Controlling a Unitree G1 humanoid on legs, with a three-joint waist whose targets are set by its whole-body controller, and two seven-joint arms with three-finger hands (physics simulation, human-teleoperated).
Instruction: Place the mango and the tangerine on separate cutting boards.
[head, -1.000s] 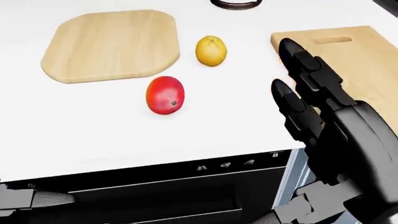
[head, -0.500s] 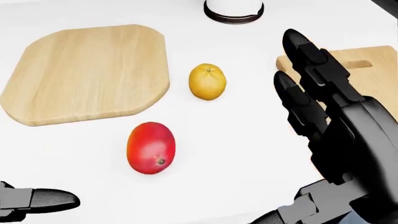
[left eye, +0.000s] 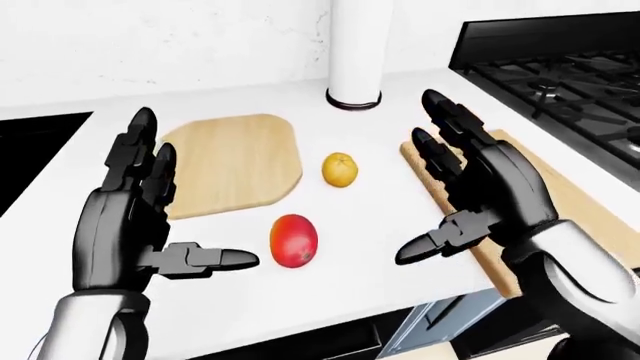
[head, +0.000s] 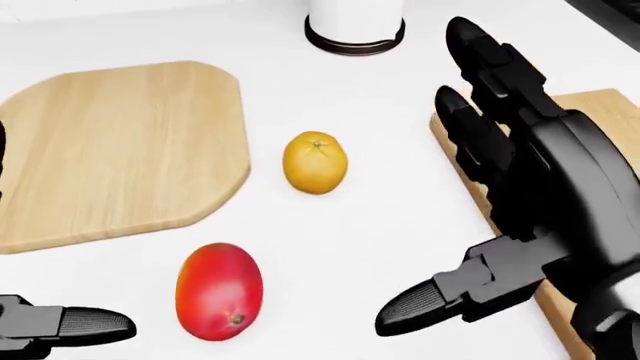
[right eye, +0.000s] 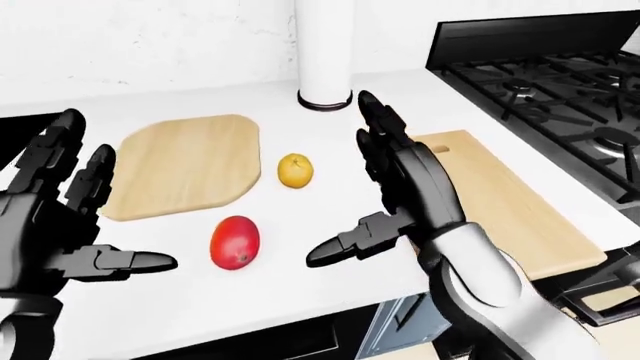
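On white surface (left eye: 360, 247): mango (left eye: 293, 240), tangerine (left eye: 340, 169) between two cutting boards (left eye: 235, 161); left hand (left eye: 130, 217), right hand (left eye: 480, 191) fingers spread, empty.

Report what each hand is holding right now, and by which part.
Nothing is held. The left hand and right hand are both open above the counter, while the red mango and orange tangerine lie untouched between them.
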